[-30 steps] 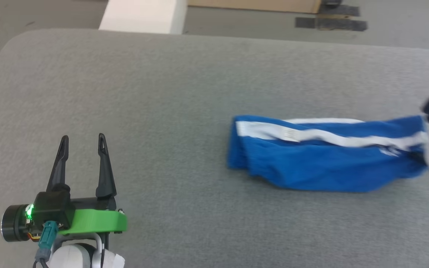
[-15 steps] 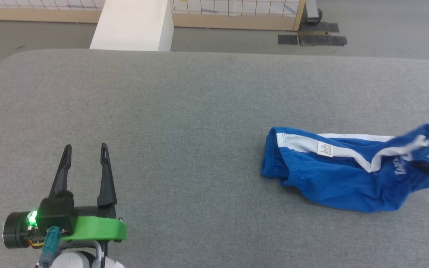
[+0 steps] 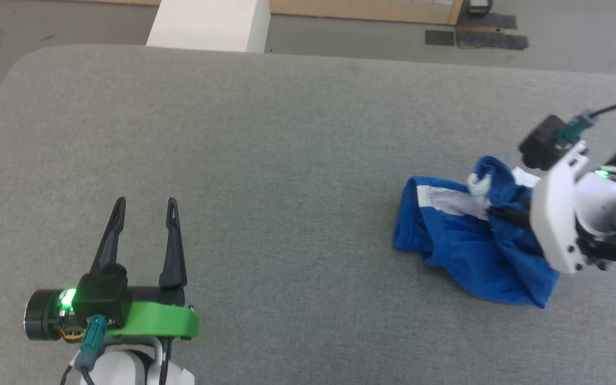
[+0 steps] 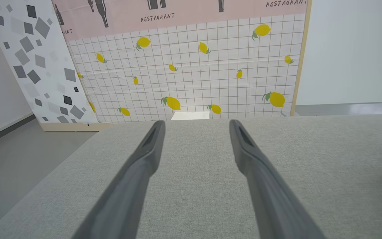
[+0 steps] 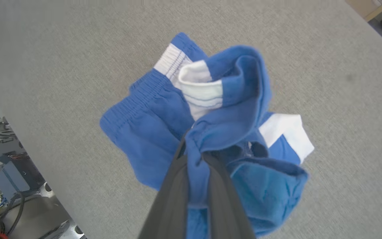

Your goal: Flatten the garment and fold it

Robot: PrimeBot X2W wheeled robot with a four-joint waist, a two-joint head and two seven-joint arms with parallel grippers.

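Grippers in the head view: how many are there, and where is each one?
2. The left gripper is at the lower left, open, over the grey table. The right gripper is at the right edge, shut on the blue shorts.

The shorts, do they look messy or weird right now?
Yes. The garment is bunched in a crumpled heap at the right of the grey table, not flat. The right gripper is shut on a fold, holding part up over the rest.

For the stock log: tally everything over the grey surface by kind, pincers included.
Garments: 1 (blue shorts)
Pincers: 2 (left pincer open; right pincer shut on the blue shorts)
Total: 3
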